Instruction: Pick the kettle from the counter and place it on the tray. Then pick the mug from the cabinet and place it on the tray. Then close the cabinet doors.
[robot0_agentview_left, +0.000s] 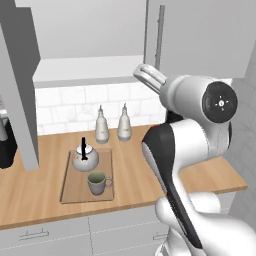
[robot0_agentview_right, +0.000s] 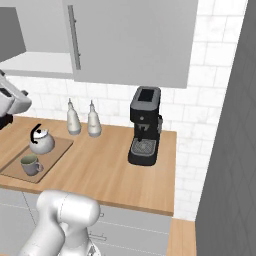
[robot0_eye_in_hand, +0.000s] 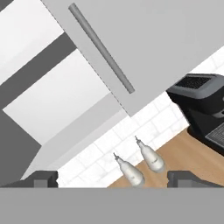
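Your gripper (robot0_eye_in_hand: 112, 178) is spread wide and empty. Kettle (robot0_agentview_left: 85, 158) and mug (robot0_agentview_left: 98, 182) sit on the tray (robot0_agentview_left: 70, 192), so the doors remain. The right door (robot0_eye_in_hand: 144, 39) is straight ahead, its bar handle (robot0_eye_in_hand: 101, 48) running lengthwise just above the jaws.

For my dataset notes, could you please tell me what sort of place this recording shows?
A rendered home kitchen, it seems: a wooden counter under an open wall cabinet, a tiled backsplash, and a black coffee machine.
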